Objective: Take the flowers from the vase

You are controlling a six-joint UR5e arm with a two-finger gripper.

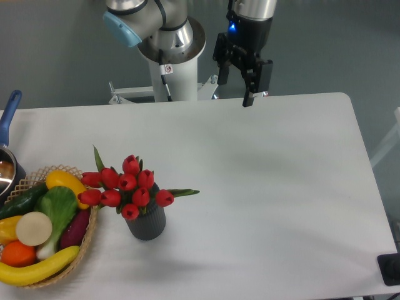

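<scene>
Fixed camera view of a white counter (250, 175). Bunch of red tulips (128, 186) standing upright in a small dark grey ribbed vase (147, 223), near-left part of the counter; green leaves sticking out to the left and right of the buds. Just left of the vase, touching the tulip heads: wicker basket (87, 240) holding a banana, an orange, a yellow pepper, a green leafy vegetable and other produce. At the far left edge, part of a saucepan with a blue handle (9, 114). Gripper (235, 89) hanging above the far edge of the counter, well apart from the tulips, fingers spread with a clear gap, holding nothing. Robot base (172, 47) behind the counter.
</scene>
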